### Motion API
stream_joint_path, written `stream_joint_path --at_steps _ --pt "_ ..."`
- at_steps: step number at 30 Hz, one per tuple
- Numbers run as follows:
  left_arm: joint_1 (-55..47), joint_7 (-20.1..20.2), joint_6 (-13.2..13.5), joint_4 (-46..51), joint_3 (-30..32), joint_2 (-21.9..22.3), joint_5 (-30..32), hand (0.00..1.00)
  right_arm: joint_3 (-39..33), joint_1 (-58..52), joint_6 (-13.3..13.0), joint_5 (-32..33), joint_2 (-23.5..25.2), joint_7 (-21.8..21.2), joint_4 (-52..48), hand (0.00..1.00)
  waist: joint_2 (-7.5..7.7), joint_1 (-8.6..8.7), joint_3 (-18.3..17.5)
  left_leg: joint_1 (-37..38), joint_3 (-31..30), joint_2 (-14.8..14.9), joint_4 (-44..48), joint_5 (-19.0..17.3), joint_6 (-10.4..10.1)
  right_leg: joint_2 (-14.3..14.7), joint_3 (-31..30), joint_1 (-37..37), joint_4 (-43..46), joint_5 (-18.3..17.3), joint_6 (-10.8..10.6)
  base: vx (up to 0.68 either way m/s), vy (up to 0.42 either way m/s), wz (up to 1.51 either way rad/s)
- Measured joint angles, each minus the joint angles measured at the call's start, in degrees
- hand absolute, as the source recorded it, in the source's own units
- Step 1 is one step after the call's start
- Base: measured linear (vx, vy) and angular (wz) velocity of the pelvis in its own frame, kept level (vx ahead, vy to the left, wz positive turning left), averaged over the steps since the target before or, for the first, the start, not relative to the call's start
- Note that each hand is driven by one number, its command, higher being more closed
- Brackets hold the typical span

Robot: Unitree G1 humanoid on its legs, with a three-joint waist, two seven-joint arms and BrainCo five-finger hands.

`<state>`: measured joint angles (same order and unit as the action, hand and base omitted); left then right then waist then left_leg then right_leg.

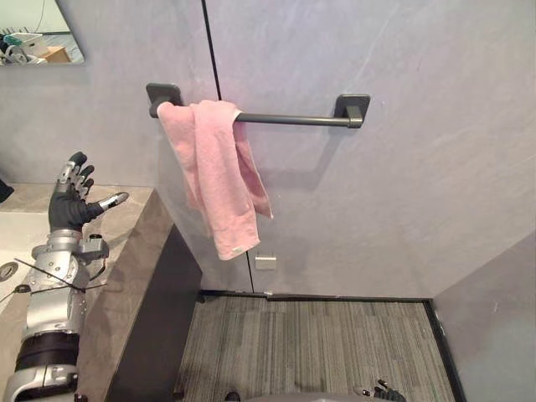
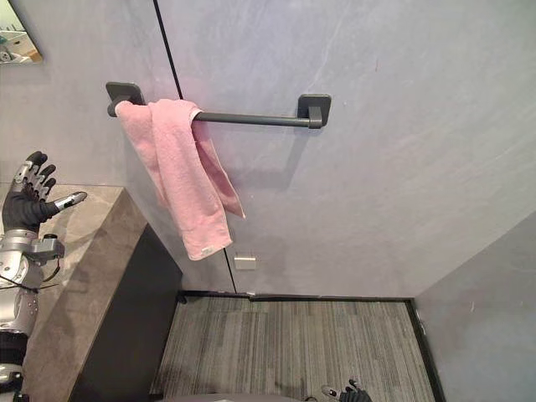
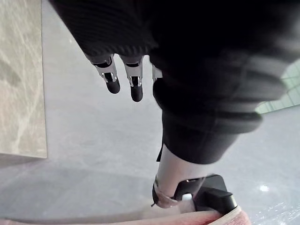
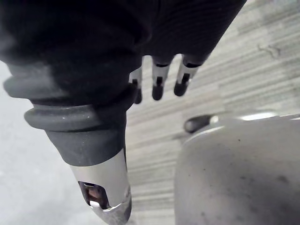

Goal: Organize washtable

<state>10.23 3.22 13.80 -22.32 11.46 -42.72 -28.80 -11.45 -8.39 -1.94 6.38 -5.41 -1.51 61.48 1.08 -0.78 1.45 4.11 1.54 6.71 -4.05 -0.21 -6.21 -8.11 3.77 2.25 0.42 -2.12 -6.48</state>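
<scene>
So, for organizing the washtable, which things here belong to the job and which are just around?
Job: pink towel, draped over the towel bar; washtable counter; left hand, open, raised above the counter.
Just around: mirror; white wall plate; striped floor; right hand, open, low near the floor.

Towel (image 1: 219,176) soft terry cloth, bar (image 1: 293,120) matt dk metal, counter (image 1: 126,243) smooth stone.

A beige marbled stone bench (image 1: 126,243) with a dark front stands against the grey wall (image 1: 402,167), with a white basin (image 1: 21,239) sunk near its left edge. Beyond its right edge, a dark metal bar (image 1: 293,120) carries a draped pink towel (image 1: 218,176).
</scene>
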Motion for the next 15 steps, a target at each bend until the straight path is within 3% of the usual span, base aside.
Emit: stream_joint_path --at_steps 6,15 --pt "5.16 4.09 -1.8 -5.32 -5.42 -1.88 -4.52 0.0 1.21 0.11 0.02 -0.26 -0.8 -0.77 -0.1 0.0 0.05 0.52 -0.02 -0.07 0.78 -0.05 -0.02 -0.01 0.0 0.01 -0.84 -0.52 0.08 0.12 0.06 -0.01 0.007 -0.07" --pt "9.84 4.68 -2.37 -8.76 -10.59 -1.92 -6.57 0.0 1.14 0.02 0.04 -0.08 -1.69 -1.09 -0.11 0.0 0.73 1.83 0.17 0.15 4.61 0.11 -0.28 -0.07 0.0 0.36 -4.47 -2.5 -0.65 1.78 0.07 -0.04 0.011 -0.21"
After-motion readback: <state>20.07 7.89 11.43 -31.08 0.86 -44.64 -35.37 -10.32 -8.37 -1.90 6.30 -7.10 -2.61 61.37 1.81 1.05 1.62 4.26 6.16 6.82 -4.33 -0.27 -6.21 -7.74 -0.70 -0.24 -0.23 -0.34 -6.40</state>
